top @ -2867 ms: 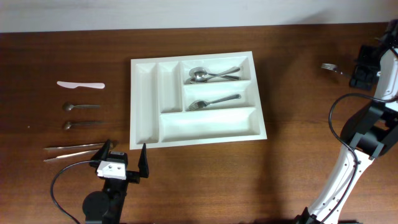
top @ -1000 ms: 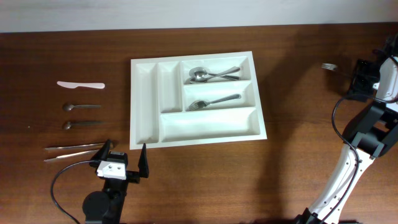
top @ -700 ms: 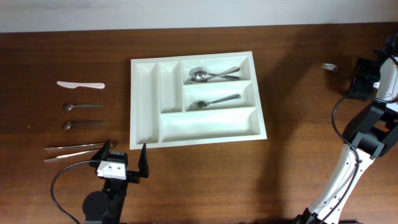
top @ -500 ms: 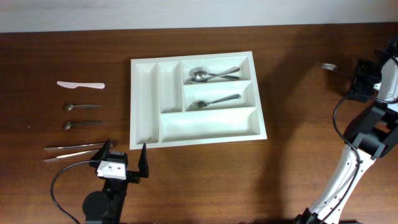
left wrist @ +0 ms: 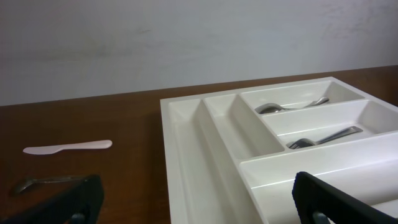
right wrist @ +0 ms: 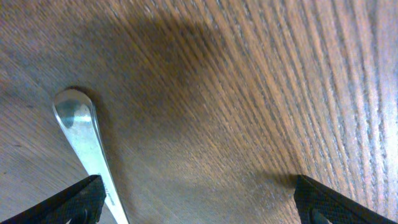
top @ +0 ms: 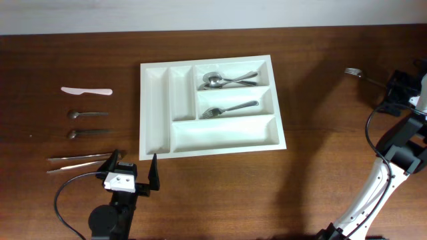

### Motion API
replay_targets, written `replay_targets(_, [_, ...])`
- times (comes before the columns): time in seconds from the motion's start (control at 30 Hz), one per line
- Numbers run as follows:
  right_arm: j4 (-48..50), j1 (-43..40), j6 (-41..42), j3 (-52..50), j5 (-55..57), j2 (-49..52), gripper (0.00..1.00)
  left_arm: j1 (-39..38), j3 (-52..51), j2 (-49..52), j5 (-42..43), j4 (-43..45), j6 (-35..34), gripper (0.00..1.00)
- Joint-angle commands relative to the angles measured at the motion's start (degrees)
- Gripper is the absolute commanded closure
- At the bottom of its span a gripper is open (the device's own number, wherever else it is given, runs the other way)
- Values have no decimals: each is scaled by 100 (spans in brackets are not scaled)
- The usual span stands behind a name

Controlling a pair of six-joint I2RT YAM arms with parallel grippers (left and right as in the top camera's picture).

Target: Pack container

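Note:
The container [top: 155, 113] is a white five-compartment tray in the middle of the table; it also shows in the left wrist view [left wrist: 186, 149]. Its far crosswise compartment holds two spoons [top: 223, 81], and the middle one holds a fork [top: 230, 109]. The other compartments look empty. My left gripper [top: 133, 164] is open and empty, just in front of the tray's near left corner; the left wrist view [left wrist: 199, 202] shows the same. A metal fork [top: 363, 75] lies on the table at far right. My right gripper [top: 400, 87] is open over the fork's handle end [right wrist: 84, 134], its fingers [right wrist: 199, 205] low over the wood.
At the left lie a white plastic knife [top: 87, 91], two small spoons [top: 87, 115] [top: 87, 133] and two thin metal sticks [top: 80, 160]. The table's back edge meets a light wall.
My right gripper has shifted right and toward the front, away from the fork's tines, uncovering more of the handle. The fork and the left arm have not moved.

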Motion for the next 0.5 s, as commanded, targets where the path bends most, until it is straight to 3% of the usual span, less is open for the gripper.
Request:
replay_targets(0.0, [-4,-35,48,17,-83,195,2,31,-22,-50,-22,-20,48,1])
replay_targets(0.3, [-197,-35,0,17,-66,195,2,31,-22,-50,-22,-20,48,1])
replay_targets(0.47, [-208,-26,-651,114,-109,188,2,31,-22,-48,-22,-20,48,1])
